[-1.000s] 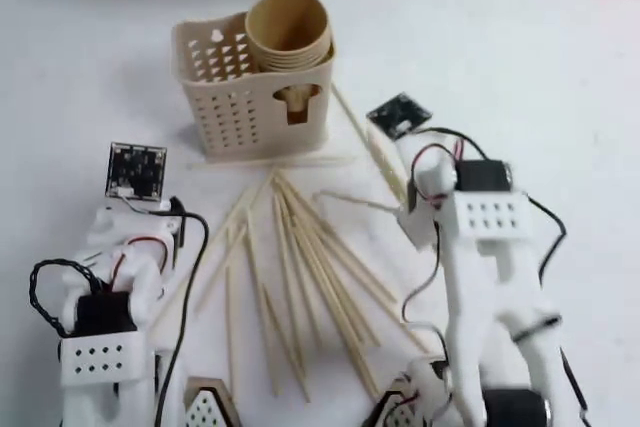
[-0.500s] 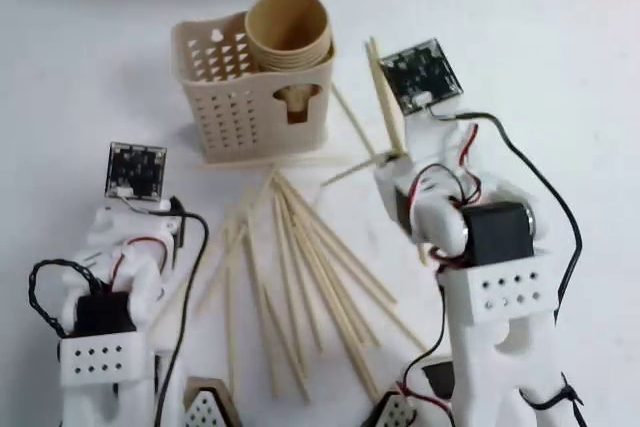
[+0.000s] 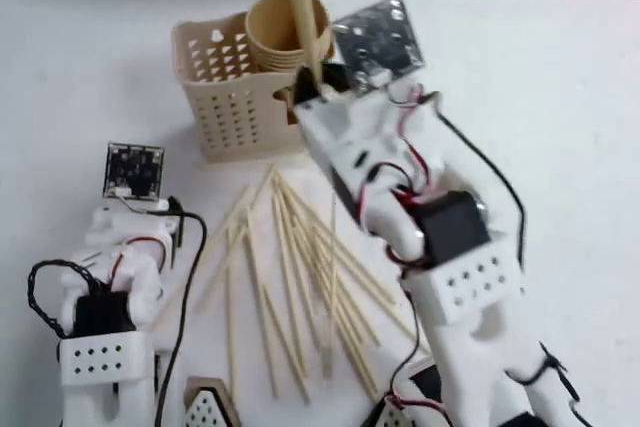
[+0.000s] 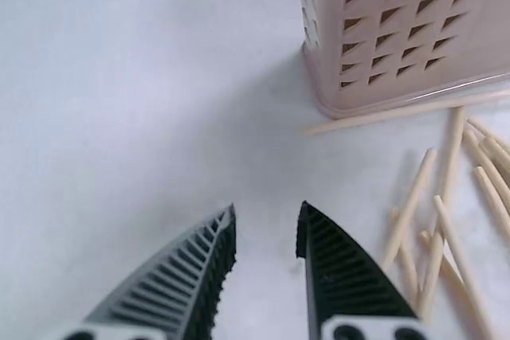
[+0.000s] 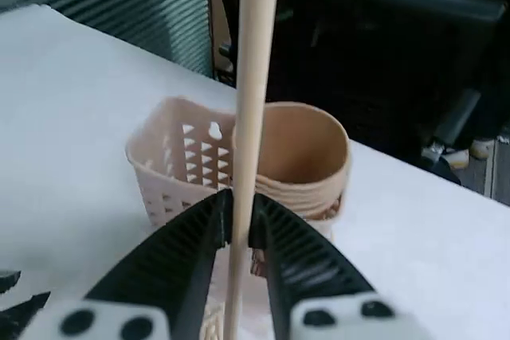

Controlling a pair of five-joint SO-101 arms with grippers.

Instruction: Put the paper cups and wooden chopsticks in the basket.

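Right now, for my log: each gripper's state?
Left gripper: open, holding nothing.
Right gripper: closed on a wooden chopstick.

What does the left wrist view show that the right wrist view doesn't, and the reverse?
Left wrist view: the left gripper open over bare table, and loose chopsticks lying by the foot of the basket. Right wrist view: the right gripper shut on one chopstick held upright, and the stacked cups standing in the basket. Both: the basket.
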